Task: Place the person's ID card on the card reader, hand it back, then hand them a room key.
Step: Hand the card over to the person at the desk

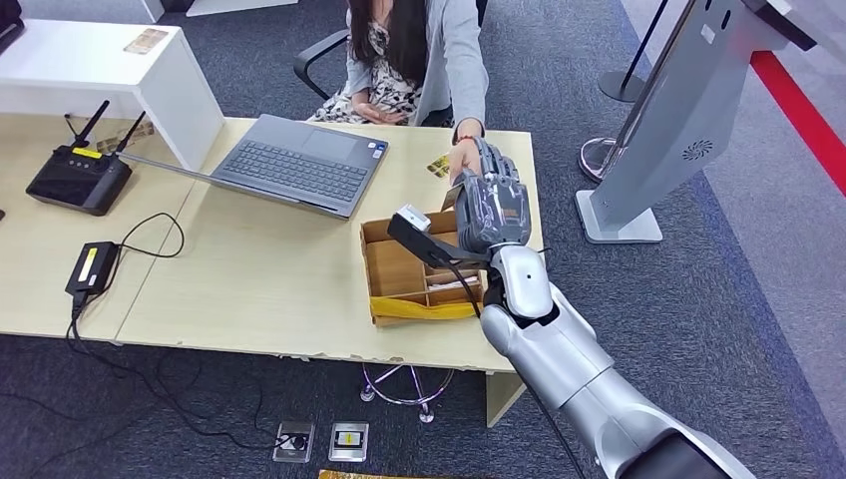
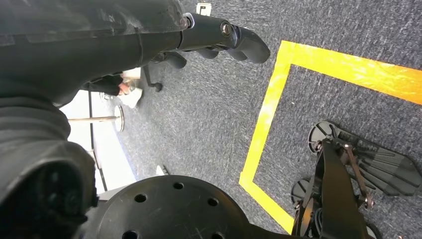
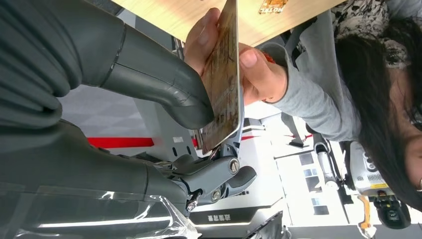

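My right hand [image 1: 491, 205] is raised over the far right part of the desk [image 1: 249, 289], right at the person's outstretched hand [image 1: 464, 155]. In the right wrist view my thumb and fingers [image 3: 169, 89] pinch a gold-brown patterned card [image 3: 224, 84], held on edge. The person's hand [image 3: 259, 74] grips the same card from the other side. A second gold card [image 1: 439, 165] marked HOTEL lies flat on the desk beside the two hands. My left hand [image 2: 219, 35] hangs over the carpet with nothing in it, fingers apart.
A wooden compartment box [image 1: 384, 269] sits under my right forearm. An open laptop [image 1: 299, 165] lies in front of the seated person. A black device with antennas [image 1: 78, 178] and a small black box with a yellow label [image 1: 92, 267] are at left. A white kiosk stand [image 1: 688, 120] is at right.
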Robot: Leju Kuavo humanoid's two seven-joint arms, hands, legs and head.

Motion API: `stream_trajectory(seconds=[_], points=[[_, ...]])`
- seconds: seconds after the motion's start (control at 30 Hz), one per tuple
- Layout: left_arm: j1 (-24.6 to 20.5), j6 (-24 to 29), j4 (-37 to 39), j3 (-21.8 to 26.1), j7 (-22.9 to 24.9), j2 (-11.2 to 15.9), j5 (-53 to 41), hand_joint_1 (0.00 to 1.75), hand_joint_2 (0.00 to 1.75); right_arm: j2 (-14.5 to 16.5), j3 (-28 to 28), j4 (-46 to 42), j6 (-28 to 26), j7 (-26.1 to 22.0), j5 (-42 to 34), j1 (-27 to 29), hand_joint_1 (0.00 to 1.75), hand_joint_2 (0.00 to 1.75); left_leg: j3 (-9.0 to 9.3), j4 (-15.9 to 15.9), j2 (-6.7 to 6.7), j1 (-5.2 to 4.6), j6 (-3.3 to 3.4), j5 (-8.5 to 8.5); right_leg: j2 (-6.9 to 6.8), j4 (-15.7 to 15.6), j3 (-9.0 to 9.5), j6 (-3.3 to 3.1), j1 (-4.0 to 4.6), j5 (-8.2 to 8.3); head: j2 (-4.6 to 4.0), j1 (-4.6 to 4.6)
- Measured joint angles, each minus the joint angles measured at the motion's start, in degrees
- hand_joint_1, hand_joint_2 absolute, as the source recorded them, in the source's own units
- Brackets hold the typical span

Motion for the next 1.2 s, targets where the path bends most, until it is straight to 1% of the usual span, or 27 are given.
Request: stream_trajectory(seconds=[0.3,0.33,0.43,0.47,0.57,0.73,0.93,1.03,1.13,1.2], points=[[0.00,0.16,0.00,0.02,0.34,-0.02,0.34,0.00,0.00,0.31,-0.01,1.86,0.61,0.05,0.59,-1.12,1.75,1.75,0.00,0.00,0.00,0.00,0.00,0.00,0.00,0.00,0.00,0.00,0.00,0.00,-0.01,0.01],[0.00,0.21,0.00,0.02,0.38,-0.01,0.35,0.00,0.00,0.40,-0.01,2.04,0.69,0.12,0.68,-1.12,1.31,1.75,0.00,0.00,0.00,0.00,0.00,0.00,0.00,0.00,0.00,0.00,0.00,0.00,-0.01,0.01],[0.00,0.24,0.00,0.02,0.39,-0.01,0.38,0.00,0.00,0.67,-0.01,2.58,0.79,0.28,0.87,-1.14,0.00,0.44,0.00,0.00,0.00,0.00,0.00,0.00,-0.01,0.00,0.00,0.00,0.00,0.00,0.00,-0.01],[0.00,0.24,0.00,0.02,0.39,-0.01,0.38,0.00,0.00,0.71,-0.01,2.74,0.79,0.32,0.97,-1.14,0.00,0.00,0.00,0.00,0.00,0.00,0.00,0.00,-0.02,0.00,0.00,0.00,0.00,0.00,0.00,-0.01],[0.00,0.32,0.00,0.02,0.45,0.00,0.38,0.00,0.00,0.91,-0.01,3.20,1.43,0.28,0.91,-1.17,0.00,0.00,0.00,0.00,0.00,0.00,0.00,0.00,0.00,0.00,0.00,0.00,0.00,0.00,-0.01,-0.01],[0.00,0.21,0.00,0.02,0.84,-0.01,0.41,0.00,0.00,1.11,-0.01,3.89,4.10,0.26,0.07,-1.17,0.00,0.00,0.00,0.00,0.00,0.00,0.00,0.00,-0.02,0.00,0.00,0.00,0.00,0.00,-0.01,0.00],[0.00,-0.04,0.00,0.02,1.22,0.00,0.63,0.00,0.00,0.72,-0.70,4.36,4.85,0.40,-0.98,-1.19,0.00,0.00,0.02,0.01,0.00,0.00,0.00,0.00,0.01,-0.01,-0.02,0.00,0.00,0.00,-0.01,0.00],[0.03,0.39,0.00,0.04,0.86,0.00,1.03,0.00,0.00,-0.69,-1.84,4.03,5.44,0.60,-0.74,-1.28,0.00,0.00,0.04,0.02,0.00,-0.01,0.00,0.00,-0.01,-0.02,-0.02,0.00,0.00,0.00,-0.01,-0.01],[0.16,0.78,0.00,0.16,0.22,-0.01,1.51,0.00,0.00,-3.65,-4.00,3.74,6.30,0.69,-1.50,-1.37,0.00,0.00,0.04,0.03,0.00,-0.02,0.00,0.00,-0.05,-0.04,0.01,0.01,-0.01,0.00,0.00,-0.01],[0.29,0.98,0.00,0.38,0.15,-0.02,1.67,0.00,0.00,-5.70,-5.91,3.84,6.48,-0.14,-2.86,-1.41,0.00,0.00,0.02,0.03,-0.01,-0.03,0.01,0.00,-0.07,-0.05,0.02,0.02,-0.03,0.01,-0.01,0.01]])
